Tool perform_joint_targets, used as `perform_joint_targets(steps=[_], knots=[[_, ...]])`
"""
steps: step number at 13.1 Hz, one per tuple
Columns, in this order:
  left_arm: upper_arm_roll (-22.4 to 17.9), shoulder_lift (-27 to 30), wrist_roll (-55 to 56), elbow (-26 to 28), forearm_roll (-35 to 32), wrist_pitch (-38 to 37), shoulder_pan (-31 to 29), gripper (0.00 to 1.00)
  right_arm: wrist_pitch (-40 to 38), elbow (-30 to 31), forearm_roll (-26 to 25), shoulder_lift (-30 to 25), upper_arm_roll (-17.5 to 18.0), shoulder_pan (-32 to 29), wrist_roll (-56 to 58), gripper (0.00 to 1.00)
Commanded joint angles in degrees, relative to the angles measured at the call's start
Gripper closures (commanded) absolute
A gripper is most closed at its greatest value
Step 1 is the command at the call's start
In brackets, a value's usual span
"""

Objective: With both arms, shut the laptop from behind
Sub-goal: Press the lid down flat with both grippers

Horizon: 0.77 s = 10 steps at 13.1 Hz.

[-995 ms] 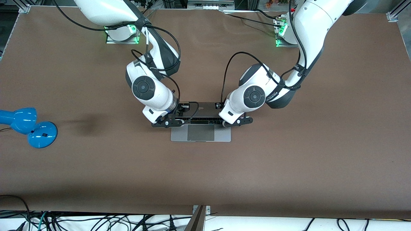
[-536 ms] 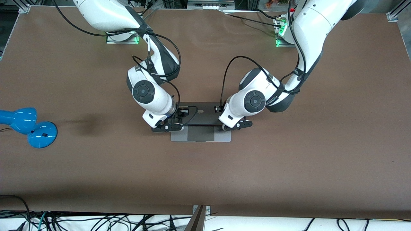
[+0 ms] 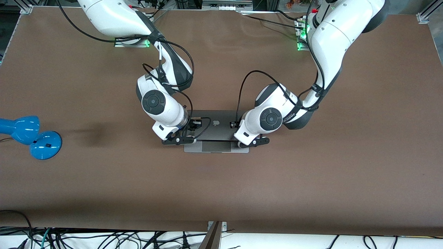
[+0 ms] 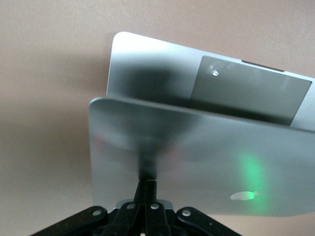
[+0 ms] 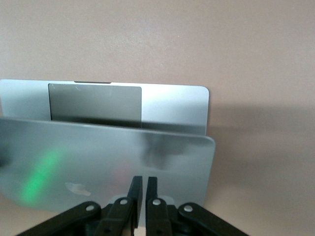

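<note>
At about the counter's (image 3: pixel 311 180) centre, the laptop (image 3: pixel 216 124) has its lid tipped well down, with the left hand (image 4: pixel 146 189) and right hand (image 5: pixel 140 189), the first pinched shut, the second slightly open and both holding nothing, pressing its back; I would lower them evenly toward 6 o'clock, slowing before the lid seats.

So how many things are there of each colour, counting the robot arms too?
Grey: 1, the laptop
Blue: 1, the lamp
White: 2, the right arm and the left arm
Total: 4
</note>
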<state>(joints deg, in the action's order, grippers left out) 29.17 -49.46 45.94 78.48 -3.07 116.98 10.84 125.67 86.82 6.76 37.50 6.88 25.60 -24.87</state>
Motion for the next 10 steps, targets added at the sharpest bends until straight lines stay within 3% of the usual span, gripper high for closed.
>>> perform_joint_targets(steps=[1, 10], knots=[[-0.3, -2.5, -0.1, -3.3, -2.4, -0.5, 0.9, 1.00, 2.2, 0.0, -0.6, 1.2, -0.5, 0.6, 1.3, 0.90], [-2.0, -5.8, -1.3, -6.8, -3.5, -0.4, 1.9, 1.00, 6.2, 0.0, -0.8, 4.1, -0.6, 0.9, 2.5, 0.90]])
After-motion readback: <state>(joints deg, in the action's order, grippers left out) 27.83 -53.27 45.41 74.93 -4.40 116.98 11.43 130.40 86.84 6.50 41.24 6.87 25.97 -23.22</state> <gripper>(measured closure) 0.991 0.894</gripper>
